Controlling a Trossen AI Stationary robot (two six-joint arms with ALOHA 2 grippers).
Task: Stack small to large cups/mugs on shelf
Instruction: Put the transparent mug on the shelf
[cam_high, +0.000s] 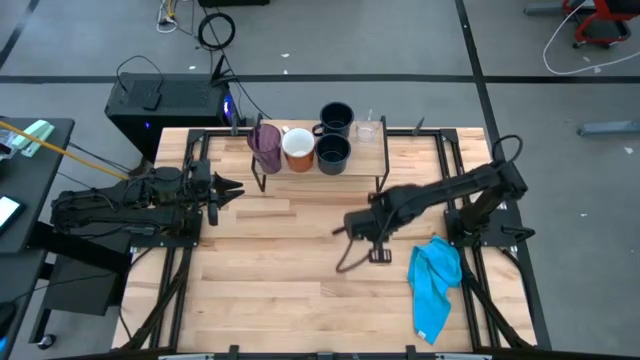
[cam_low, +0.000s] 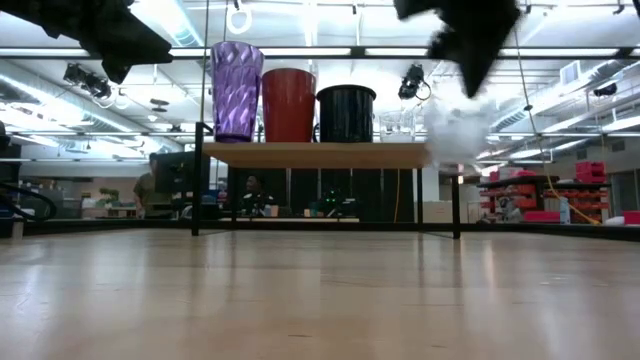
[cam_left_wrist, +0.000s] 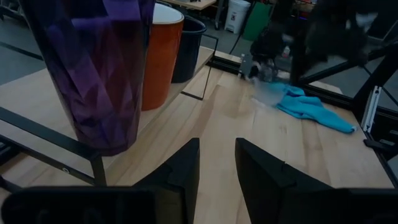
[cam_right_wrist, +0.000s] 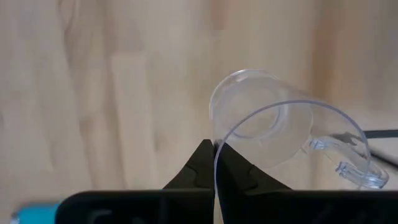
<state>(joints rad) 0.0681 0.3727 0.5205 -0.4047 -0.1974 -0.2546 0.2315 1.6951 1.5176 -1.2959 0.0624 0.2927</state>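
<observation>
Currently: right pincer (cam_right_wrist: 215, 163) clamps clear glass (cam_right_wrist: 280, 134) by its rim, glass tilted, table beneath; left pincer (cam_left_wrist: 216, 163) parted, empty.

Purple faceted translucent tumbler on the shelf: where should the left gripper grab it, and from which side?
Probably the rim of the purple faceted tumbler, from above: one finger inside, one outside on its free left side. It stands upright, open mouth up, no handle, and the white-and-orange mug crowds its right. The left gripper is open nearby.
</observation>
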